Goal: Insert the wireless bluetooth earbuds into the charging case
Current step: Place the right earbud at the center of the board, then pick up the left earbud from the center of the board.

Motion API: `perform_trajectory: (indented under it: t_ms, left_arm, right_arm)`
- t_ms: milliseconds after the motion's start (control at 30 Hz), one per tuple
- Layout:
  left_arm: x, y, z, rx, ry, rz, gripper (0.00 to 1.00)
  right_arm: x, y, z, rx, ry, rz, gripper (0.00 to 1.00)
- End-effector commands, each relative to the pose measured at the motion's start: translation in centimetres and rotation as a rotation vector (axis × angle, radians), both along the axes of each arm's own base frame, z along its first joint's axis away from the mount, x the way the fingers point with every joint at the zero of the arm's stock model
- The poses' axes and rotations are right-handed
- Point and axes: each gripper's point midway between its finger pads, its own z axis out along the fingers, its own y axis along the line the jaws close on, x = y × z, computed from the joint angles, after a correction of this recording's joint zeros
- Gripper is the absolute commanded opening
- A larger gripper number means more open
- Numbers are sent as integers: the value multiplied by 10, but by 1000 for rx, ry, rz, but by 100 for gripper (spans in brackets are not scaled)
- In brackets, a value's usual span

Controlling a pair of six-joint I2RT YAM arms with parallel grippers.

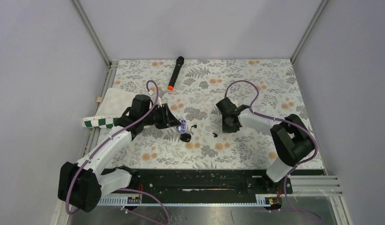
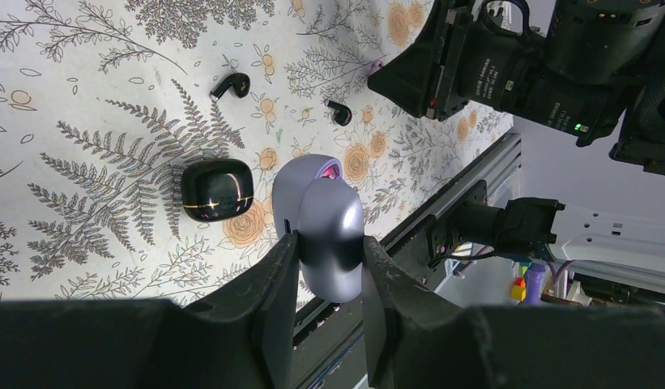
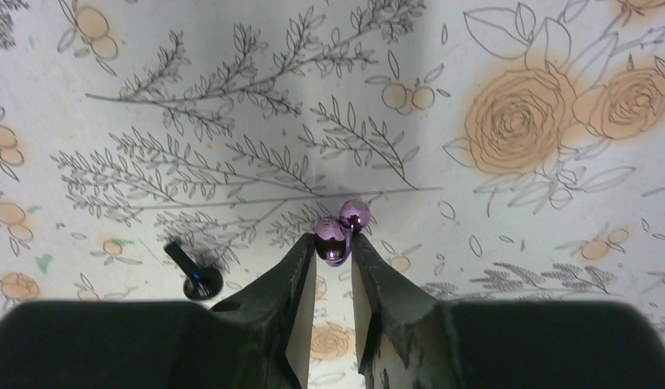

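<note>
Two grips, both clamped: my left gripper [image 2: 329, 243] pinched a lavender case [image 2: 321, 212] above the floral table [image 1: 256, 140], and my right gripper [image 3: 332, 243] held a small purple earbud [image 3: 330, 235]. Beside the lavender case lay the black charging case [image 2: 217, 189], lid shut, with one black earbud [image 2: 232, 83] near it and the other black earbud [image 2: 339, 112] farther off.

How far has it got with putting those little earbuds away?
One purple bud already sits in the lavender case. In hand: the left gripper holds a lavender case, apparently open, and the right gripper pinches a purple earbud. Left: seating it; two black earbuds and a closed-looking black case lie loose on the table.
</note>
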Motion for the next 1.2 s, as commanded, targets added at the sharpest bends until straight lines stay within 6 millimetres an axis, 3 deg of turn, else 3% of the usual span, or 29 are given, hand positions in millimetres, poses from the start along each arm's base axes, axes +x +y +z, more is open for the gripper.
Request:
perform_trajectory:
  t_ms: [0,100,267,400,600,767,933,1167]
  left_arm:
    - [9,-6,15,-33,-63,-23,0]
    - [15,-17,13,-39,-56,-44,0]
    - [24,-57,7,-45,-28,-103,0]
    - [36,-77,-3,-120,43,-95,0]
    - [36,-77,-11,-118,62,-81,0]
    - [28,-71,-15,-100,60,-86,0]
    - [20,-65,-21,-77,72,-85,0]
    - [18,-60,-16,-71,54,-66,0]
  right_arm:
    - [-1,5,31,11,-16,86,27]
    - [-5,6,40,19,-10,123,27]
    - [-7,9,55,44,-22,161,27]
    - [-4,8,56,29,-28,163,27]
    - [-5,3,51,37,-50,104,26]
    - [-19,20,41,178,-50,138,35]
    - [-34,41,44,300,-35,256,38]
    - [-48,52,50,243,-65,335,37]
